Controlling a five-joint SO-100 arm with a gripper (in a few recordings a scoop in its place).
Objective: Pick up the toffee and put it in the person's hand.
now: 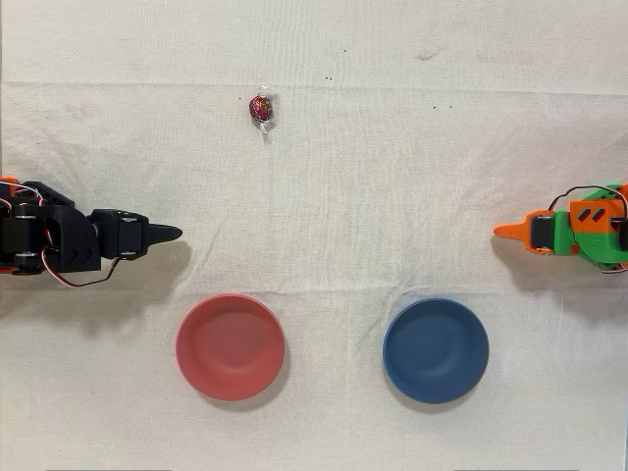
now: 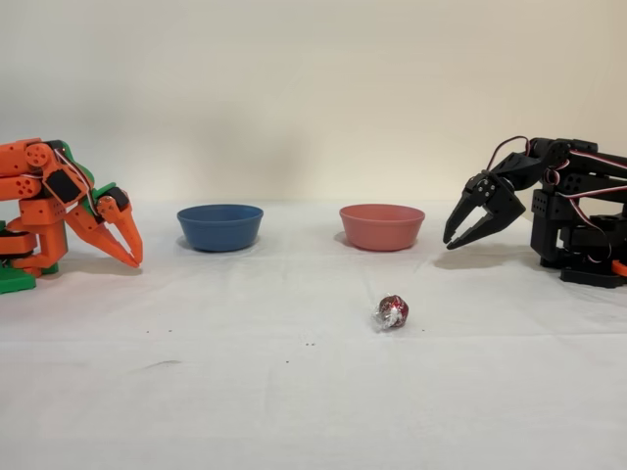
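Observation:
The toffee (image 1: pixel 261 108) (image 2: pixel 393 311) is a tiny round sweet in shiny magenta-red foil with clear twisted ends, lying alone on the white cloth. My black gripper (image 1: pixel 175 233) (image 2: pixel 450 242) hovers just above the cloth at the left edge of the overhead view, well short of the toffee. Its fingertips meet with nothing between them. In the fixed view it points down and left from the right side, beside the red bowl. The person's hand is out of view.
A red bowl (image 1: pixel 230 346) (image 2: pixel 381 226) and a blue bowl (image 1: pixel 435 350) (image 2: pixel 219 226) stand side by side, both with nothing in them. The idle orange arm (image 1: pixel 569 231) (image 2: pixel 59 201) rests at the opposite side of the cloth.

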